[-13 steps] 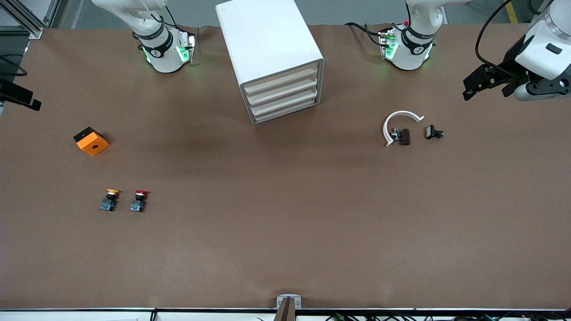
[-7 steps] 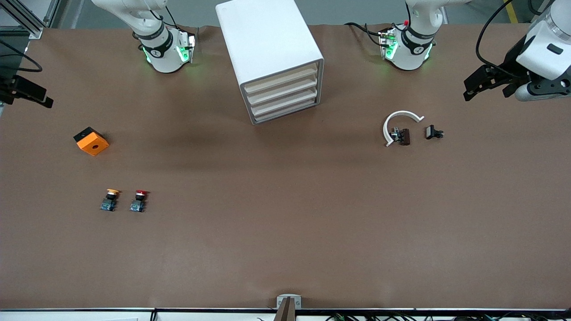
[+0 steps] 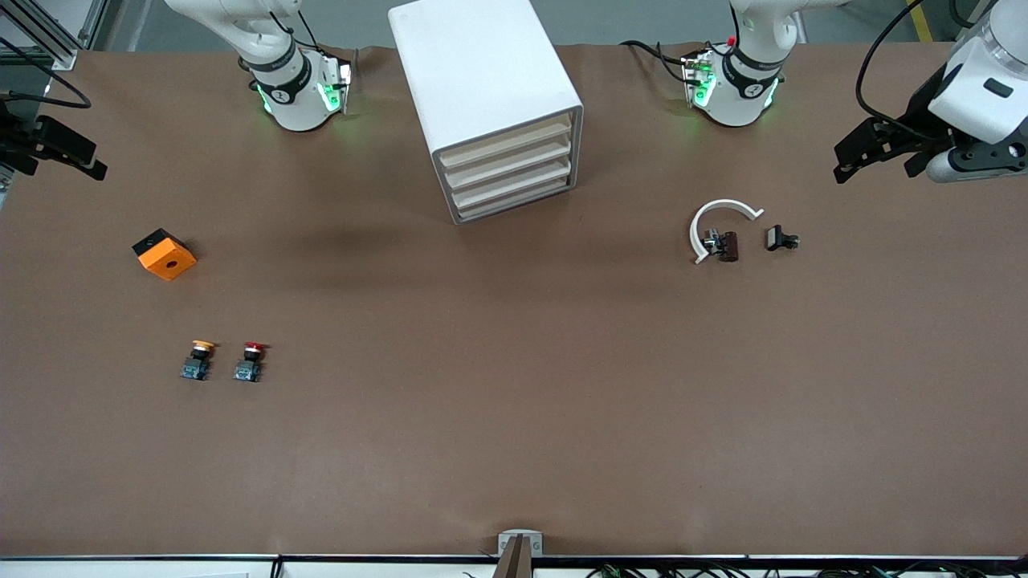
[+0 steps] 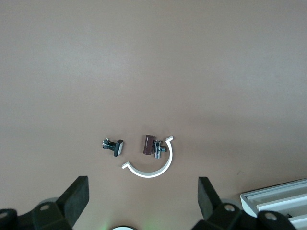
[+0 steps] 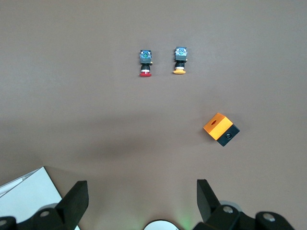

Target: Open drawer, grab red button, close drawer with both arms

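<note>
Meanwhile you see all drawers (image 3: pixel 511 172) shut, red button (image 3: pixel 250 360) on the table, left gripper (image 4: pixel 144 201) and right gripper (image 5: pixel 143 201) hovering wide open, holding nothing

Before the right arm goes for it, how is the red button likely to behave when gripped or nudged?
The red button looks small and rigid, so probably light. It lies on its side with a rounded cap, so a nudge might roll or pivot it. The yellow button lies close beside it, leaving the open right gripper little room.
</note>
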Controlling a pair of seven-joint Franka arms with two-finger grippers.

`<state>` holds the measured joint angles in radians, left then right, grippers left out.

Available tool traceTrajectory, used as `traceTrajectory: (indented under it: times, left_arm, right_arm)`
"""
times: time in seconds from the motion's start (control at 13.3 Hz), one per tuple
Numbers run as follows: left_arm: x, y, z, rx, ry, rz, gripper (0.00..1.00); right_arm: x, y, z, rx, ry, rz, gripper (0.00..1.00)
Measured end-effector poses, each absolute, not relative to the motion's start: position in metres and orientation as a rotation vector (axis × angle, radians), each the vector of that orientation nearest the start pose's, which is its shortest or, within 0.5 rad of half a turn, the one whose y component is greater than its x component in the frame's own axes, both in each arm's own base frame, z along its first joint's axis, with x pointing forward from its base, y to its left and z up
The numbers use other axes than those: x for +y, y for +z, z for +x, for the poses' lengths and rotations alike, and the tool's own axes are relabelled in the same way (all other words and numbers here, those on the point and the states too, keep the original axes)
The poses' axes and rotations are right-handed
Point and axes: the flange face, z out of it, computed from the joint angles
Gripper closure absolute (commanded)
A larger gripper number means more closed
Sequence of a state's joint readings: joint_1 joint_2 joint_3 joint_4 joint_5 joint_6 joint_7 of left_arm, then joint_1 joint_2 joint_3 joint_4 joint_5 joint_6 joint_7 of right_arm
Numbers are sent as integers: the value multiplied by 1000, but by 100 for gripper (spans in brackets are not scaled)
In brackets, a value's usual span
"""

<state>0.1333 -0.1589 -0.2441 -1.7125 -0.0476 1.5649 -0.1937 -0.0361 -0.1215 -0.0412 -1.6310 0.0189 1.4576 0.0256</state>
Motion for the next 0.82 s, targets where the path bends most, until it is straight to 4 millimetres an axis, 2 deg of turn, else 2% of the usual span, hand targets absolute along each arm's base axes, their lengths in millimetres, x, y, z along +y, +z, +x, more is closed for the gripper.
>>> traceTrajectory:
  times: [0.37, 0.67, 0.82]
  left_arm:
    - [-65, 646, 500, -2, -33, -3116, 0]
    - [-61, 645, 502, -2, -26, -3116, 0]
    - [-58, 646, 503, -10, -27, -3117, 0]
  right_arm:
    - [-37, 650, 504, 154, 75, -3112, 0]
    - [-37, 652, 506, 76, 33, -3116, 0]
    - [-48, 652, 506, 46, 30, -3116, 0]
